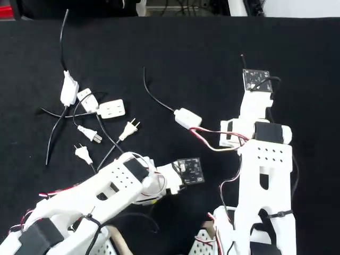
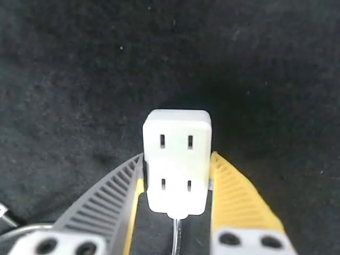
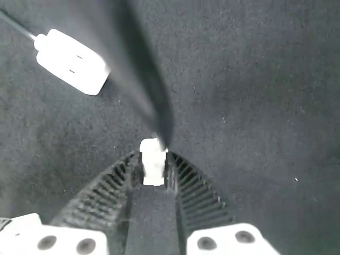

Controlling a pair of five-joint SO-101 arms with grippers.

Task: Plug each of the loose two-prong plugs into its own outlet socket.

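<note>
My left gripper point(image 2: 177, 178) is shut on a white outlet block point(image 2: 177, 154) with two pairs of slots facing the camera, held just above the black cloth. My right gripper point(image 3: 153, 172) is shut on a small white plug point(image 3: 153, 159); its black cord point(image 3: 139, 69) rises in front of the camera. Another white outlet socket point(image 3: 71, 61) lies on the cloth beyond that plug. In the high view a white socket point(image 1: 187, 118) on a black cord lies between the two arms. Three loose two-prong plugs point(image 1: 130, 129) point(image 1: 90, 134) point(image 1: 83, 154) lie at the left.
A white outlet block point(image 1: 111, 109), a smaller socket point(image 1: 86, 100) and a long white plug body point(image 1: 69, 87) sit tangled with black cords at the upper left. The left arm point(image 1: 122, 186) and right arm point(image 1: 263, 159) take up the front. The black table point(image 1: 186, 53) spreads behind.
</note>
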